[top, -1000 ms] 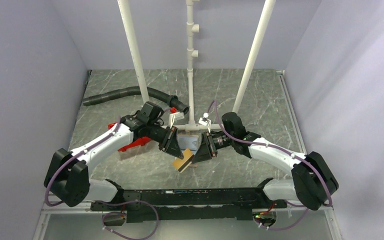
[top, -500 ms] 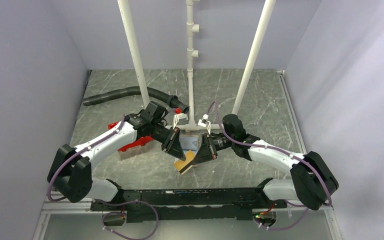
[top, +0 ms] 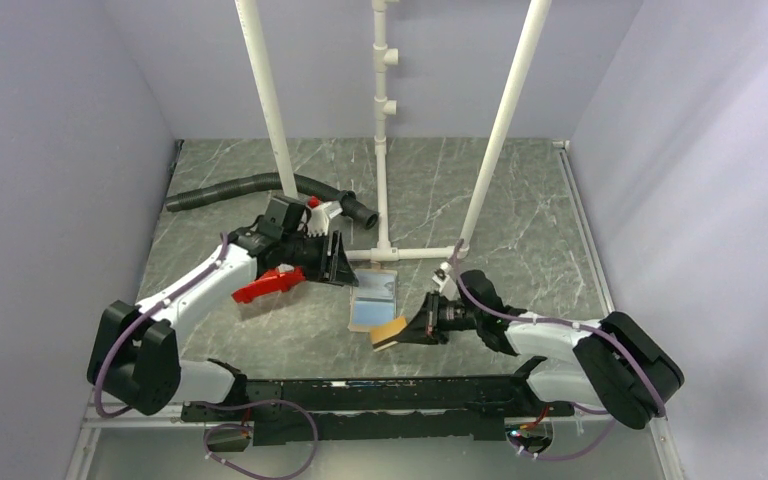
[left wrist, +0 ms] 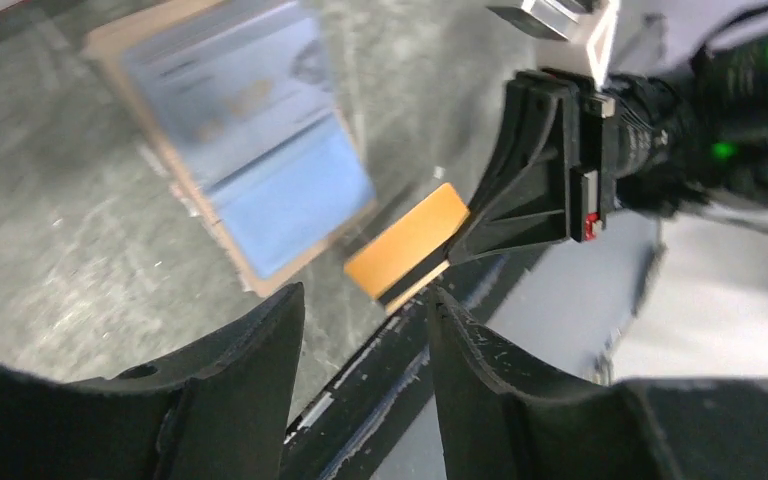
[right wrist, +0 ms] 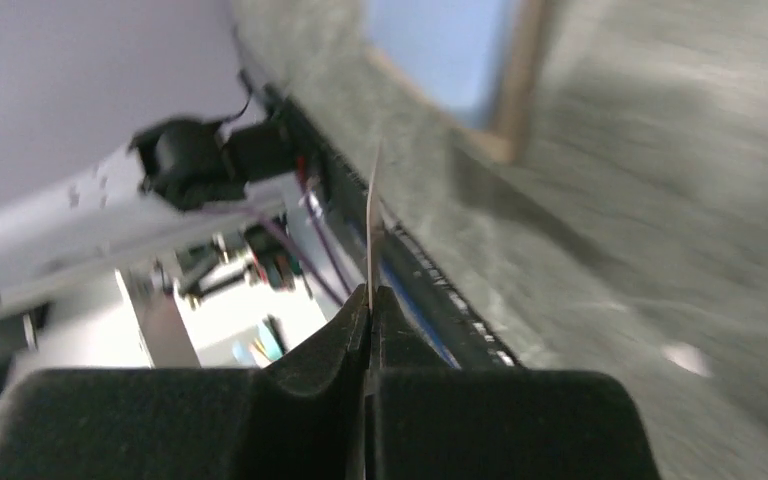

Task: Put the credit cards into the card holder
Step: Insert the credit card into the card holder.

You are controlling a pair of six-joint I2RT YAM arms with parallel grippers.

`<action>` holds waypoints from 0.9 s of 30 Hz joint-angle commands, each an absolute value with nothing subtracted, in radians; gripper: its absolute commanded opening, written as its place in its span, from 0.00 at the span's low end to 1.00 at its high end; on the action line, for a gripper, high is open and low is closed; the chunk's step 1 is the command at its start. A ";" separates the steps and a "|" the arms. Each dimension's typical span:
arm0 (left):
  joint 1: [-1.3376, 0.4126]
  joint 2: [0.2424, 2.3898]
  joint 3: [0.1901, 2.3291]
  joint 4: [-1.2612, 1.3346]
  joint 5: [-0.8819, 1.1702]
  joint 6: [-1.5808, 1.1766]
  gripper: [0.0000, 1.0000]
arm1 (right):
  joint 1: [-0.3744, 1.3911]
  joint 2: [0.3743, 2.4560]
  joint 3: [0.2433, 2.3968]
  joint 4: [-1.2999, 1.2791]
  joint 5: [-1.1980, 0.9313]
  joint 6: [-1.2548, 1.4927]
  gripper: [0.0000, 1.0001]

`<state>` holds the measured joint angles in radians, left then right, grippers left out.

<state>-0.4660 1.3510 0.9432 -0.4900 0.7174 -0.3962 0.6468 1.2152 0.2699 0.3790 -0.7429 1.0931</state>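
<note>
1 orange credit card: pinched in right pincer, drawn clear of the open card holder; left pincer: released, parted, empty, withdrawn. Insertion pending.

White shells, black joints and purple cables mark both arms. The left end effector and right end effector are black.

Mid-frame lies the open tan leather card holder; thin orange plastic card just lower-right, red plastic bin left.
</note>
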 commanded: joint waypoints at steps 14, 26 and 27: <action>-0.566 1.408 0.639 -0.047 0.241 -0.755 0.48 | 0.667 1.274 0.162 0.743 -0.306 1.406 0.00; -0.576 1.386 0.503 0.161 0.428 -0.796 0.49 | 0.477 0.822 0.180 0.046 -0.404 1.142 0.00; -0.578 1.328 0.484 0.164 0.435 -0.808 0.50 | 0.468 0.799 0.192 0.042 -0.421 1.121 0.00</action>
<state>-0.5674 1.4414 0.5285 0.1062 0.3622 -0.7769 0.5179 0.9024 0.1631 0.2169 -0.3653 1.2484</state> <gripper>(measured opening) 0.491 0.009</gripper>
